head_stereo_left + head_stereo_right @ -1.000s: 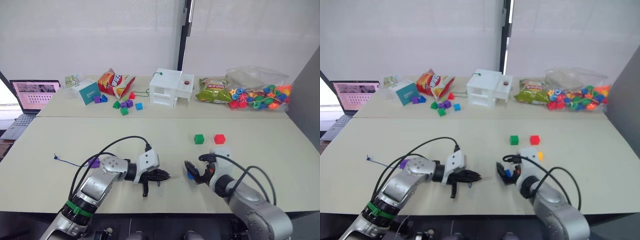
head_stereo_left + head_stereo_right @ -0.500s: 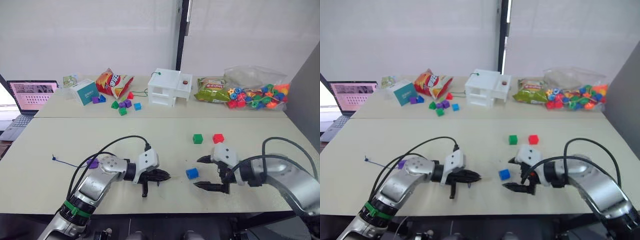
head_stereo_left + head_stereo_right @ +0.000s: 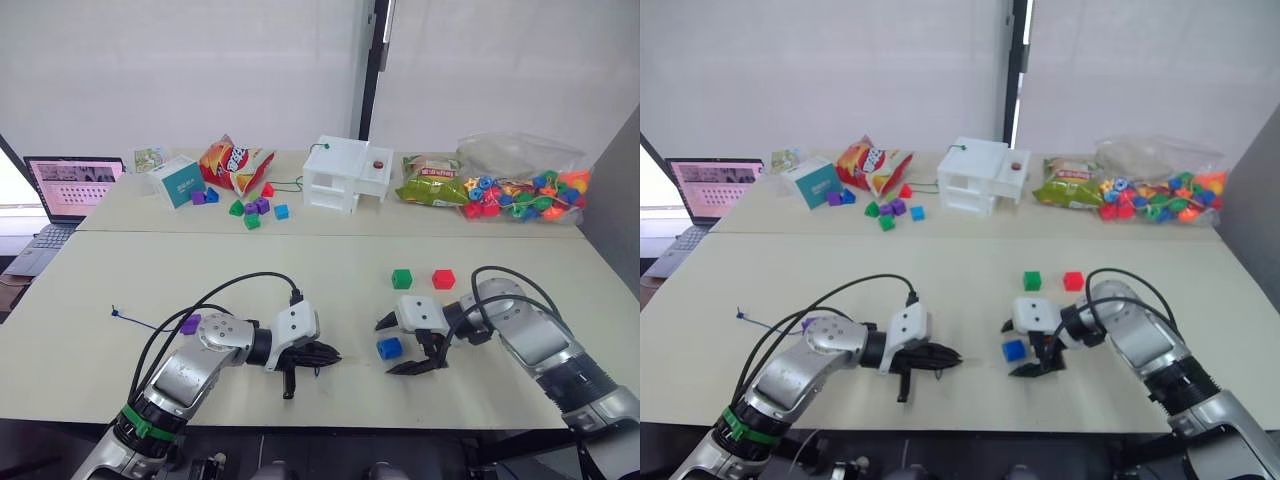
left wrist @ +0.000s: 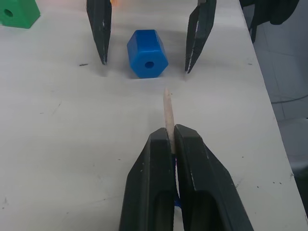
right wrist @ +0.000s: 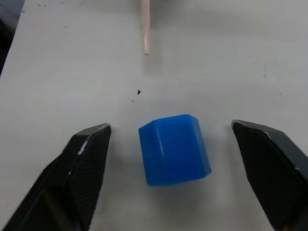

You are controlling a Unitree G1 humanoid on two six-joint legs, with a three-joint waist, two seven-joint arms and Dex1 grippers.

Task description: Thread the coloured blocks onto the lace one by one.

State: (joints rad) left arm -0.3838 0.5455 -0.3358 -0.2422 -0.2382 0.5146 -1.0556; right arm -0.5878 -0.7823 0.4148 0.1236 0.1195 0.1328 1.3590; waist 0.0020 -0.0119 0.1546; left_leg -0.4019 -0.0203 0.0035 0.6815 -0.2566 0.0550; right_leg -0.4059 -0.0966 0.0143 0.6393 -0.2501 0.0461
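Right end effector [image 3: 398,345] straddles one blue block [image 3: 389,348].

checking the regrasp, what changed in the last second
The right gripper came down around the blue block; it was open and higher up a second ago. The block now sits on the table between its open fingers. The left gripper stayed put, shut on the lace tip. The green block and red block are unmoved.

We have our left gripper [image 3: 322,353] low over the table, fingers pressed together and pointing toward our right side. Our right gripper [image 3: 400,346] faces it, forearm angled inward, its two fingers [image 5: 86,159] spread wide apart near the tabletop
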